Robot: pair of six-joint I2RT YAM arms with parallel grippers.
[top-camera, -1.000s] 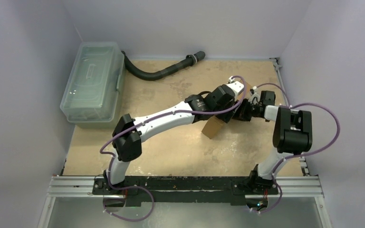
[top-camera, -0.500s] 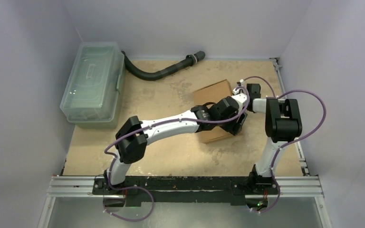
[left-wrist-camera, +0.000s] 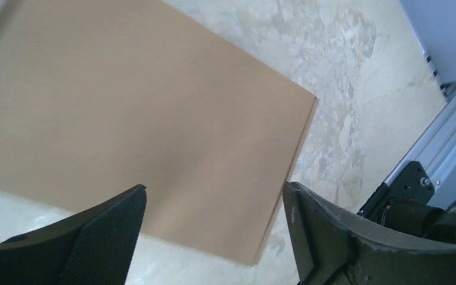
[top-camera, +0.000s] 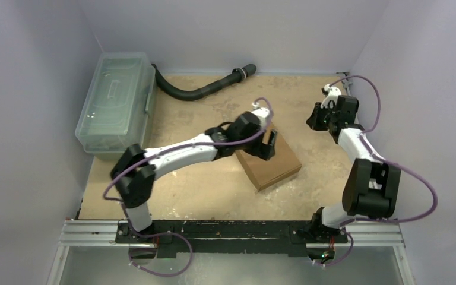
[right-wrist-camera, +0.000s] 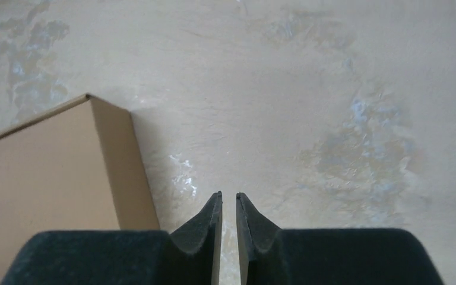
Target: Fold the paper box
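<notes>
As it lies now, the paper box [top-camera: 276,169] is a closed, flat brown carton on the desk [top-camera: 214,193], right of centre, with no flap or tab showing loose in any view.
Left gripper [top-camera: 267,145]: over the box's far-left corner, jaws wide, holding nothing.
Right gripper [top-camera: 317,117]: far right, well apart from the box, jaws nearly together with a thin slit, nothing between.
Also present: clear lidded bin [top-camera: 116,101], far left; black hose [top-camera: 196,92], far edge.
Judgement: folding looks complete or nearly so; whether the tabs are fully tucked cannot be told.
</notes>
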